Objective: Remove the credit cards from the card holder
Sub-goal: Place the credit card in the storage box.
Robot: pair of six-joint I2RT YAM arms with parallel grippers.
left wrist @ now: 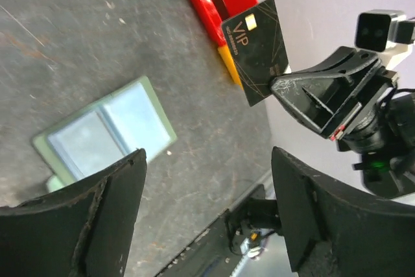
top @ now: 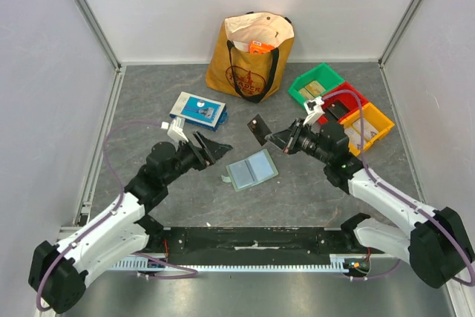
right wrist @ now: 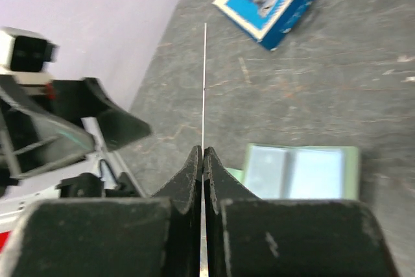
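Observation:
The pale green card holder lies open on the table, its bluish clear pockets up; it also shows in the left wrist view and the right wrist view. My right gripper is shut on a black credit card and holds it in the air above and right of the holder. The card reads "VIP" in the left wrist view and shows edge-on as a thin white line in the right wrist view. My left gripper is open and empty, left of the holder, its fingers wide apart.
A blue-and-white flat box lies at the back left. A tan tote bag stands at the back. Green, red and yellow bins sit at the back right. A small pale green tab sticks out from the left of the holder.

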